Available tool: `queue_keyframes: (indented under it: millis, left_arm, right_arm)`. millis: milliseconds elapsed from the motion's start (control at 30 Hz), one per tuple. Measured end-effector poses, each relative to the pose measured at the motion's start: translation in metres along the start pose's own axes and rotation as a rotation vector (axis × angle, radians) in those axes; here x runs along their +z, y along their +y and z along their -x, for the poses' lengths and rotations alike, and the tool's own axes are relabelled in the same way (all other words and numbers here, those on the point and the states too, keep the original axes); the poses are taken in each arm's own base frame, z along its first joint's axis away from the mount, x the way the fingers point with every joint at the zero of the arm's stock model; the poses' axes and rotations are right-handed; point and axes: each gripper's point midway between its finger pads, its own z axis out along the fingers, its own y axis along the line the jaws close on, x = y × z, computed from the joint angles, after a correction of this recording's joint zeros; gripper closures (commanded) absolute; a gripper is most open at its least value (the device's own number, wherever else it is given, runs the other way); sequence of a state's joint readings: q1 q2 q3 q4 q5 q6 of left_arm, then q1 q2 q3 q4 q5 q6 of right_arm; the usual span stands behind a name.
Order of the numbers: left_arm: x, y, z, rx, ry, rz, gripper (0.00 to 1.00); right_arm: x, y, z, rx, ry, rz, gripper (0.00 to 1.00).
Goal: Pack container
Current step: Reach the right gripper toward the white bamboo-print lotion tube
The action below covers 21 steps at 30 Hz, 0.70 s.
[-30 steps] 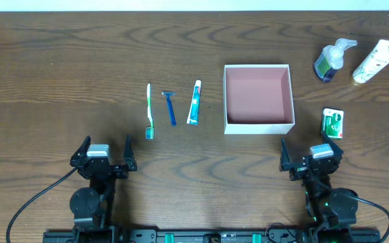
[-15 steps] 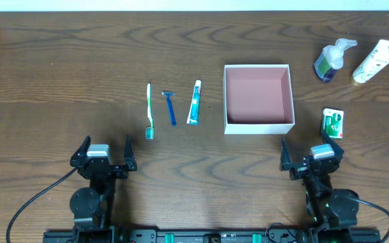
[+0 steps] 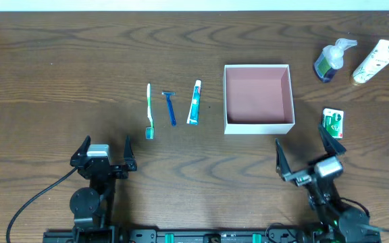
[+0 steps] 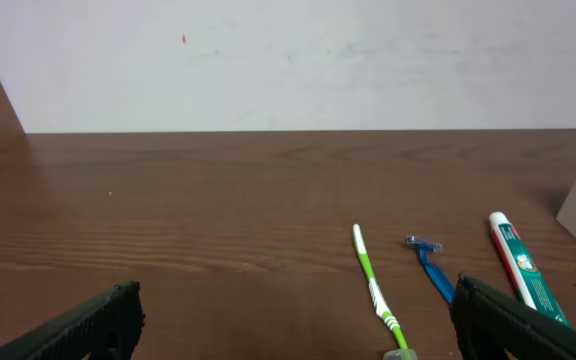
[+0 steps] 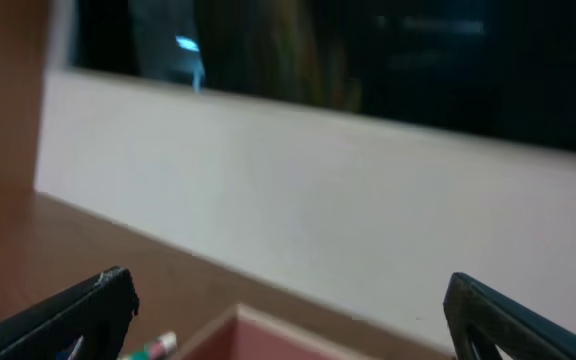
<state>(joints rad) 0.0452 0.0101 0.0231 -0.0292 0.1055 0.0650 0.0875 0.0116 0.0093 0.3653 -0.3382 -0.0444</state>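
Right gripper (image 3: 304, 150): jaws wide, empty. It has lifted off its rest pose and skewed, and now sits just below the container's (image 3: 258, 126) lower-right corner.
Left gripper (image 3: 107, 145): wide, empty, unmoved, well below-left of the container.
Container: empty, not shifted.
Toothpaste (image 3: 194, 102), razor (image 3: 171, 106) and toothbrush (image 3: 148, 111) lie left of it. Packet (image 3: 333, 123) lies just right.
Judgement: packing is only starting, right arm leading.
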Motion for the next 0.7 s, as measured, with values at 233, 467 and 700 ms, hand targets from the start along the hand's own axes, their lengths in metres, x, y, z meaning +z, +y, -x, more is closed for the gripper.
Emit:
queue_keyframes:
  millis: [233,467,700]
  left_arm:
    - [0.000,0.000,0.000,0.000,0.000,0.000,0.02]
    - [0.000,0.000,0.000,0.000,0.000,0.000,0.02]
    - [0.000,0.000,0.000,0.001,0.000,0.000,0.02]
  right_arm:
    - [0.009,-0.006,0.045,-0.060,0.011,-0.001,0.01]
    - [0.045,-0.029,0.096,-0.008,0.286,-0.023,0.01]
    - [0.086,-0.031,0.044,0.150,0.584,0.051,0.01]
